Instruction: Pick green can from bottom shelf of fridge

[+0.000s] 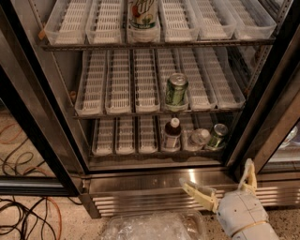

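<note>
The fridge [51, 140] stands open in the camera view, with three racks of white slotted trays. The green can [217, 136] is small, dark and glossy with a silver top. It stands at the right end of the bottom shelf [126, 136], beside a clear plastic bottle [199, 139] and a dark bottle with a white cap [172, 135]. My gripper [220, 186] is open and empty. It hangs in front of the louvred steel base, below the can and outside the fridge, its two cream fingers [199, 194] spread wide.
A paler green can [176, 91] stands on the middle rack, another container [143, 14] on the top rack. A black-edged door frame [269, 101] runs down the right. Crinkled clear plastic [154, 227] lies on the floor below. Cables [23, 215] lie at lower left.
</note>
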Tool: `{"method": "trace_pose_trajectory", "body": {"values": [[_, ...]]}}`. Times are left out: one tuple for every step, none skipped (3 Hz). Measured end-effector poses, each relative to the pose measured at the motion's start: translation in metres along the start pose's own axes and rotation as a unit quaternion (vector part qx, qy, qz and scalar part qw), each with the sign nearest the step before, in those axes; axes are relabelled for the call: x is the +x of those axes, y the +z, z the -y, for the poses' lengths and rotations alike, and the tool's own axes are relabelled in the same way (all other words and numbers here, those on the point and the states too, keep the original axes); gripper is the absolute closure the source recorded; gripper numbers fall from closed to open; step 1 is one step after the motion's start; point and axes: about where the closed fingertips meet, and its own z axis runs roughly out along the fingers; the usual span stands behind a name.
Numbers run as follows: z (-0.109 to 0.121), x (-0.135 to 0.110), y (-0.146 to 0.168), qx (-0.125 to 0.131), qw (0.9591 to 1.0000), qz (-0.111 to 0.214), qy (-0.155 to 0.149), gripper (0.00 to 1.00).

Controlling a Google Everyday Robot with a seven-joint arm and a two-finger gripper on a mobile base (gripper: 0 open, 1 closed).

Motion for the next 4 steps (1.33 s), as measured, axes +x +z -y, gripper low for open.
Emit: {"method": "trace_pose_trajectory", "body": {"values": [[0.005, 0.018, 0.007, 0.002, 0.9999, 0.008, 0.013, 0.0], [0.007, 0.041, 0.02, 0.001, 0.9999, 0.002, 0.016, 0.0], [0.016, 0.097, 0.042, 0.019, 0.9993, -0.025, 0.021, 0.0], [0.016, 0.097, 0.042, 0.019, 0.9993, -0.025, 0.021, 0.0]]}}
